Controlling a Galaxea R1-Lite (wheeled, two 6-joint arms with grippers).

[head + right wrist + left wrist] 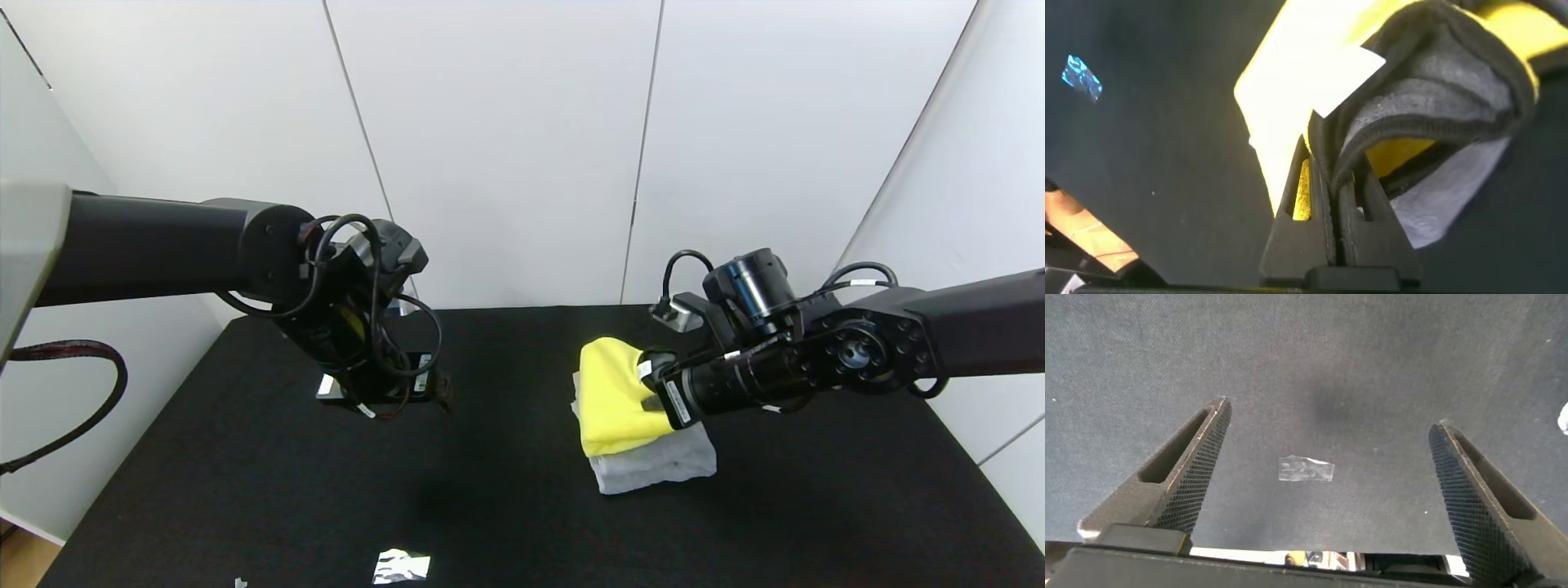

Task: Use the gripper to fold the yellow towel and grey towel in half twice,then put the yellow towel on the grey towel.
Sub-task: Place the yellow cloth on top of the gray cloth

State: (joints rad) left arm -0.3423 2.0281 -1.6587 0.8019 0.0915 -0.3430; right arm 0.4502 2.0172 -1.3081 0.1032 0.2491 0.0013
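Reading labels: white stickers sit on both wrists, but no writing on them can be made out; the yellow towel's small white tag [1343, 77] looks blank.
Count: two towels, two arms, two scraps of clear tape on the cloth.
Left gripper [1327, 469]: hangs over the bare black table [245, 490] on the left side, fingers [1196, 469] spread wide with nothing between them.
Tape: one crinkled, shiny piece lies on the table near the front edge, with a tiny scrap beside it.
Yellow towel [614, 400]: folded, lying on top of the grey towel, right of centre.
Grey towel [661, 464]: folded, flat on the table, its front edge showing past the yellow one.
Right gripper [1331, 204]: at the stack's right side, jaws pinched tight on cloth edges, grey layers and yellow both caught there.
In the way: the right wrist covers the stack's right edge.
Surroundings: white panel walls behind.
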